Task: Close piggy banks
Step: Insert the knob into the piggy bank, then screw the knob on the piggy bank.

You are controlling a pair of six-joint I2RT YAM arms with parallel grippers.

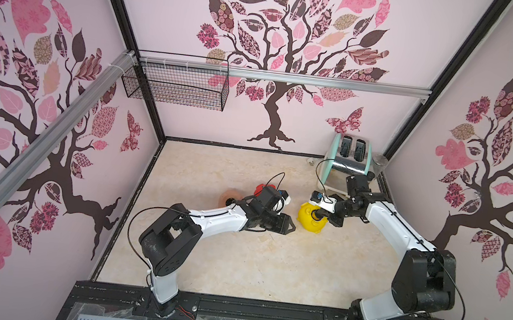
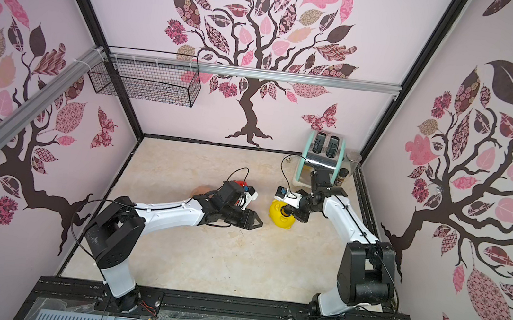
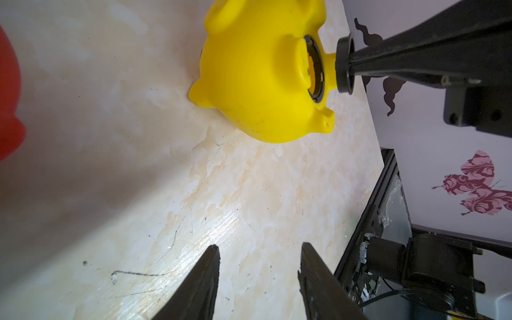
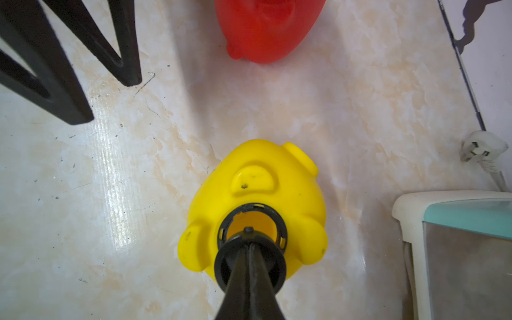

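Right wrist view: right hand point(image 4: 248, 238) clamps black plug point(image 4: 221, 266) just clear of the belly hole point(image 4: 250, 219) of the yellow piggy bank point(image 4: 257, 166), belly-up on the bench point(image 4: 83, 194). Left hand point(image 3: 259, 248) part-open, empty. Next: align plug squarely, press home.

A yellow piggy bank point(image 4: 257, 194) lay overturned near the middle of the marbled bench point(image 4: 83, 194), stubby feet in the air and its round, black-rimmed belly hole point(image 4: 253, 221) uncovered and facing up. A glossy red piggy bank point(image 4: 266, 30) sat close by but apart from it, farther back. To its left a peach-pink piggy bank point(image 1: 231, 195) showed only as a blurred, partly hidden shape in a top view.
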